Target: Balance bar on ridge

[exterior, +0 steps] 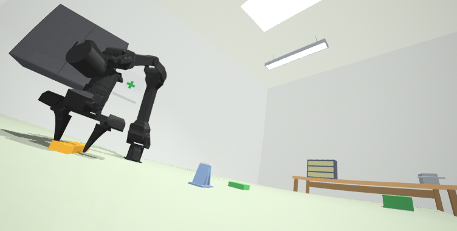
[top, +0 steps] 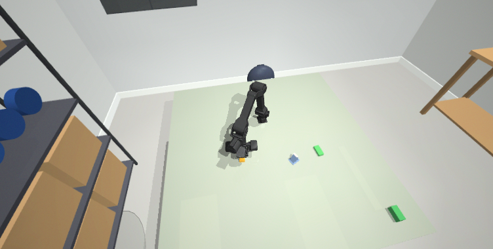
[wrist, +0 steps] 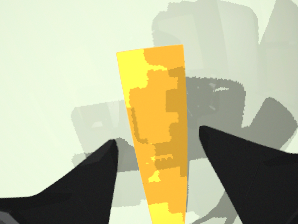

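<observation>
The orange bar lies flat on the pale green table top. My gripper is lowered over it, with one finger on each side of the bar near its middle. In the wrist view a narrow gap shows between each fingertip and the bar, so the gripper is open and grips nothing. The ridge is a small light-blue wedge. It stands upright on the table well to the right of the bar, apart from it.
A small green block lies just beyond the ridge. A larger green block lies near the table's front right corner. The arm's base stands behind the bar. Shelves stand left, a wooden bench right.
</observation>
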`<state>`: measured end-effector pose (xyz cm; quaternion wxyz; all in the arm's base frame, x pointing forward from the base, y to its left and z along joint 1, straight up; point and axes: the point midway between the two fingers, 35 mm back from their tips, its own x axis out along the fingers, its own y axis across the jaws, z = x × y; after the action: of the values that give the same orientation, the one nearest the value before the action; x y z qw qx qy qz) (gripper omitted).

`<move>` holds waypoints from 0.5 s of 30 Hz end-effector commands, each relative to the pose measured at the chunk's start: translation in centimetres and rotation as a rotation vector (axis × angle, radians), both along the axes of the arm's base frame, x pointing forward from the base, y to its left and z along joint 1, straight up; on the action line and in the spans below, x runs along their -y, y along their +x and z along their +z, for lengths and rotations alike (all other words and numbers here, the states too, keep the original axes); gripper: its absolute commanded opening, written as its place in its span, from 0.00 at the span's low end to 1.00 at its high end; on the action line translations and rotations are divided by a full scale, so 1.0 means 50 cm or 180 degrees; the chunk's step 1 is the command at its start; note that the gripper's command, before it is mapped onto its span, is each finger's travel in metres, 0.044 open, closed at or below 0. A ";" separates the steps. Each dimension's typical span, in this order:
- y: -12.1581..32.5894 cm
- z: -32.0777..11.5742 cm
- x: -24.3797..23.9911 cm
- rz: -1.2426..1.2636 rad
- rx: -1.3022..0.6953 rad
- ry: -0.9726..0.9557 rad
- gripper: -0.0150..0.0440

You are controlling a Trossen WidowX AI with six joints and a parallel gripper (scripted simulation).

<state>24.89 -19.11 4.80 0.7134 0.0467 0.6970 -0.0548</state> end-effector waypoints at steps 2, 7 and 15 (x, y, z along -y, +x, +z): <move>0.000 0.000 0.000 0.0000 0.0001 0.0001 0.57; 0.000 0.000 0.000 0.0000 0.0001 0.0001 0.44; 0.002 0.012 0.001 -0.0001 0.0001 0.0000 0.25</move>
<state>24.84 -19.07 4.85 0.7124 0.0476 0.6981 -0.0540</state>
